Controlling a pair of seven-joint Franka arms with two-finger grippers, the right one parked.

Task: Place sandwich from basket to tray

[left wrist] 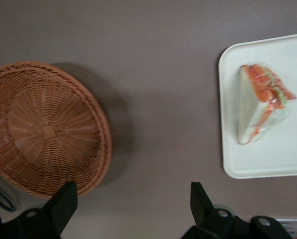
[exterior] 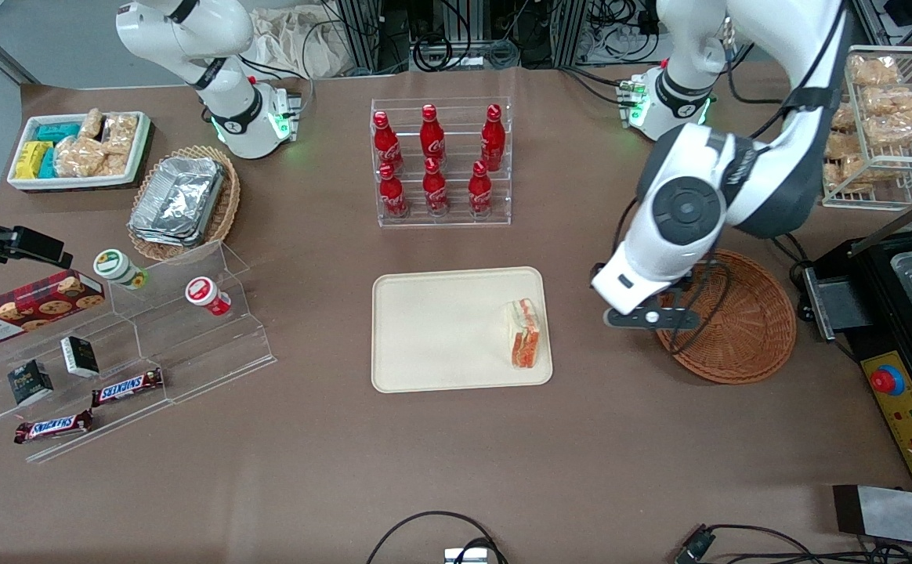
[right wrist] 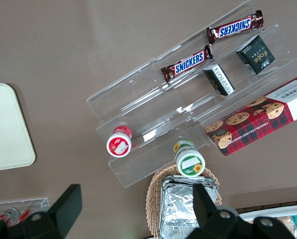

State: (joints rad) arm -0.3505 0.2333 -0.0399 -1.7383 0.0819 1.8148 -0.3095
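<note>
The working arm bends down from its base so that its white forearm and wrist hang over the brown bench, with the jaws (exterior: 648, 317) above bare bench between the tray (exterior: 440, 329) and the basket (exterior: 746, 329); the jaws stand wide apart and hold nothing, their two dark fingers (left wrist: 64, 201) pointing down at the matte brown surface; the sandwich (exterior: 525, 334) lies on the tray near the rim closest to the jaws, a triangular wedge of pale bread with red-orange and green filling along its edges; the tray is flat, smooth, cream-beige, rectangular with rounded corners and a low rim; the basket beside the jaws is round, shallow, reddish-brown woven wicker, with nothing in it.
</note>
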